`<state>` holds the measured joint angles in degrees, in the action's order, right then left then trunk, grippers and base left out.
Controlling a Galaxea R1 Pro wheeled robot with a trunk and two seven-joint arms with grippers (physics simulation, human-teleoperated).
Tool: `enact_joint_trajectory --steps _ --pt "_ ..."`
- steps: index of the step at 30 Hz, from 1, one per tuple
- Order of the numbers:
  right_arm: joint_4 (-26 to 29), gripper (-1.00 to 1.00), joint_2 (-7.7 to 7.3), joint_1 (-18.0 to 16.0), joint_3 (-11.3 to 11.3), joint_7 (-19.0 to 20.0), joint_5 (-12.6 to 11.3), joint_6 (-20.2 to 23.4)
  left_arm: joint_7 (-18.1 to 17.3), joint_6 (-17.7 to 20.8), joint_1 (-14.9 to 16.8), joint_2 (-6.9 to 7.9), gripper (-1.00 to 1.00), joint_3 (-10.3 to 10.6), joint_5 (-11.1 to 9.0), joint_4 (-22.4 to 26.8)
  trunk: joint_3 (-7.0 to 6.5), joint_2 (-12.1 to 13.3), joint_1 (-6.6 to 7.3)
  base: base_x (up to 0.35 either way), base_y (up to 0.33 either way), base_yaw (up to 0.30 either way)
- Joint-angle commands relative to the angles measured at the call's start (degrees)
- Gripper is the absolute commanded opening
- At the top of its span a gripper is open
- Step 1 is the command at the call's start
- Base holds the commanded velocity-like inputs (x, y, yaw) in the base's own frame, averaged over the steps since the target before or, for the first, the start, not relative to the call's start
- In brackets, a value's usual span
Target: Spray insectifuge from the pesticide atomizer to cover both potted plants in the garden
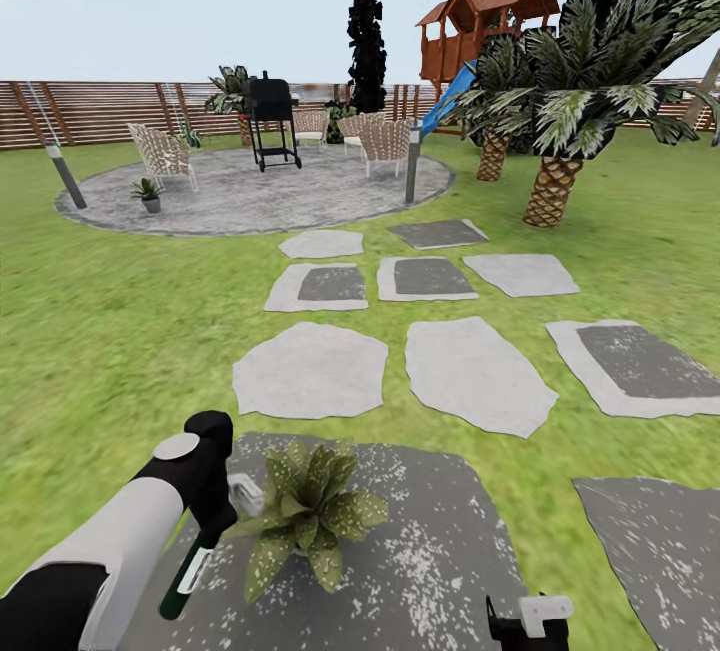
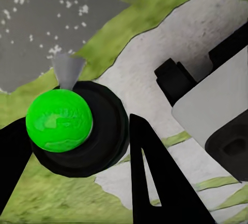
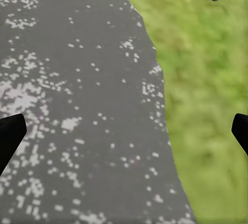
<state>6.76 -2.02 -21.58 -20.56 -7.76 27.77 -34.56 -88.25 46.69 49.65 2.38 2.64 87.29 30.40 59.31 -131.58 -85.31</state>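
The left end effector (image 1: pixel 215 516) is clenched on the pesticide atomizer (image 1: pixel 190 566), just beside 1 potted plant (image 1: pixel 305 516) on a dark stepping stone (image 1: pixel 430 571). The second potted plant (image 1: pixel 148 194) stands far off on the patio (image 1: pixel 250 196), near a chair (image 1: pixel 162 153) and a grill (image 1: pixel 272 119). The right end effector (image 3: pixel 124 136) is released.

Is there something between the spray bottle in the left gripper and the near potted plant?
Nothing visible: the spray bottle hangs in the left gripper right beside the near potted plant.
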Motion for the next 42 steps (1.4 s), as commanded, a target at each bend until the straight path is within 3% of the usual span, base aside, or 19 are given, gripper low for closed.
enact_joint_trajectory --steps 1,11,28,33,42 --pt "-0.1 1.0 -0.03 0.0 -0.2 -0.4 0.6 -0.2 -0.5 0.6 0.2 0.02 -1.0 0.3 0.6 0.1 0.05 0.0 0.01 -0.123 0.065 0.0" --pt "-0.1 1.0 0.0 0.0 -0.2 -0.4 0.6 -0.2 -0.5 0.6 0.3 -0.68 -1.0 0.4 1.0 0.1 0.05 0.0 0.01 -0.225 0.206 -0.061" --pt "-0.1 1.0 -0.02 0.0 -0.2 -0.4 0.6 -0.2 -0.3 0.7 0.3 -1.05 -1.0 0.1 1.0 0.1 0.05 0.0 0.01 0.057 0.315 -0.252" --pt "-0.1 1.0 -0.01 0.0 -0.2 -0.4 0.6 -0.2 -0.2 0.6 -0.1 -1.07 -1.0 0.0 1.0 -0.1 0.05 0.0 0.01 -0.008 0.044 -0.025" --pt "-0.1 1.0 -0.02 0.0 -0.2 -0.4 0.6 -0.2 0.0 0.4 -0.4 -0.71 -1.0 0.0 1.0 -0.7 0.05 0.0 0.01 0.0 0.001 -0.276"
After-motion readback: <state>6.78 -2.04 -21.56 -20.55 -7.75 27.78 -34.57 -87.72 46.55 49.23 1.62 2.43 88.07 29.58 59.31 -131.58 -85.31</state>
